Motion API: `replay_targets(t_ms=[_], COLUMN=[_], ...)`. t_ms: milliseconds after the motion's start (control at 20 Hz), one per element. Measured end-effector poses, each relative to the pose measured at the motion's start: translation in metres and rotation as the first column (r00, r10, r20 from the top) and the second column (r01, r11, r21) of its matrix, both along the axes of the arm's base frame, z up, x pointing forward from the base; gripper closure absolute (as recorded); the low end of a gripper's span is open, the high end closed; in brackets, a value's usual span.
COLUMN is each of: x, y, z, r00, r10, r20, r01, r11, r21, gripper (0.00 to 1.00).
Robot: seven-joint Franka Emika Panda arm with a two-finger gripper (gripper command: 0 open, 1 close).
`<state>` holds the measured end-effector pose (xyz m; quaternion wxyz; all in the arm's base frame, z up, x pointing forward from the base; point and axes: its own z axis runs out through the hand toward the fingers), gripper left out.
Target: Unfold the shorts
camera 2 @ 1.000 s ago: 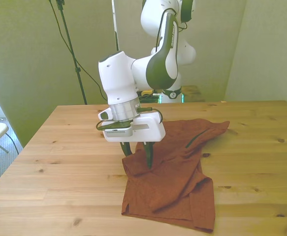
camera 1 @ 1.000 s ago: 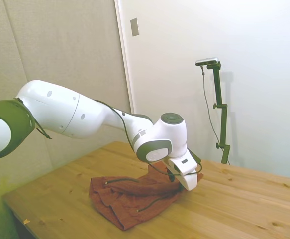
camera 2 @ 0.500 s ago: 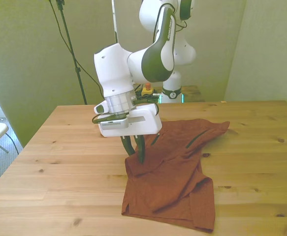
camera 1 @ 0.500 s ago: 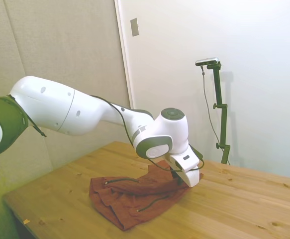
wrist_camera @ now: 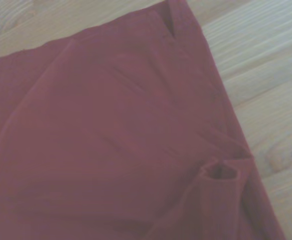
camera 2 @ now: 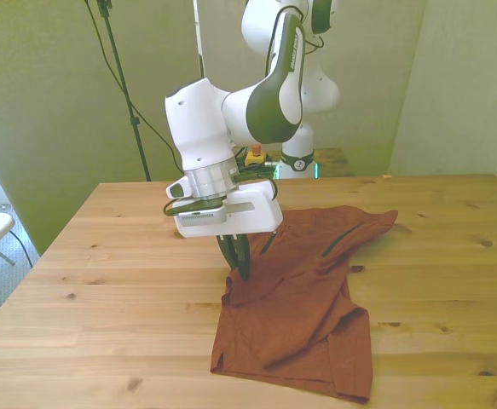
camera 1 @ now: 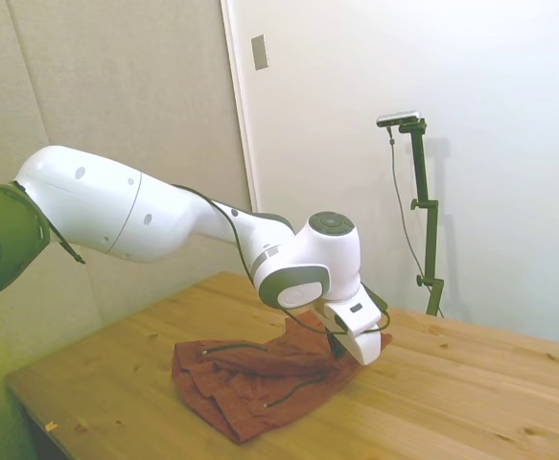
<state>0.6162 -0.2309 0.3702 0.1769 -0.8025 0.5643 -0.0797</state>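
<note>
Where the bare wooden table (camera 2: 86,281) gives way to cloth near the middle of the front view, the gripper (camera 2: 239,266) points down with its dark fingers drawn together, pinching a raised fold at the edge of the shorts (camera 2: 303,298). The rust-red shorts spread from there toward the front view's right, wrinkled and partly folded, flat on the table (camera 1: 452,402).

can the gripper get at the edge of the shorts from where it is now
Probably yes. The gripper already sits at the shorts' edge on the front view's left, fingers seemingly closed on a raised pinch of fabric. Nothing else lies on the table around it.
</note>
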Motion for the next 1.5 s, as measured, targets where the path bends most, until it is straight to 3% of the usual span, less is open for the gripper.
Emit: replay_targets(t_ms=[200,350,550,1100,1250,1300,1500], x=[0.01,0.023,0.045,0.134,0.149,0.152,0.153], y=[0.019,0.075,0.15,0.263,0.3,0.314,0.351], z=[0.021,0.056,0.089,0.083,0.078,0.076,0.071], r00=[0.999,0.989,0.964,0.933,0.911,0.9,0.877], r10=[0.033,0.135,0.246,0.344,0.399,0.423,0.47], r20=[0.041,0.065,0.097,0.104,0.102,0.103,0.095], r01=[-0.033,-0.14,-0.256,-0.355,-0.408,-0.431,-0.475], r11=[0.999,0.987,0.962,0.928,0.909,0.9,0.879], r21=[0.002,0.082,0.1,0.115,0.088,0.072,0.032], gripper=[1.0,1.0,1.0,1.0,1.0,0.0,0.0])
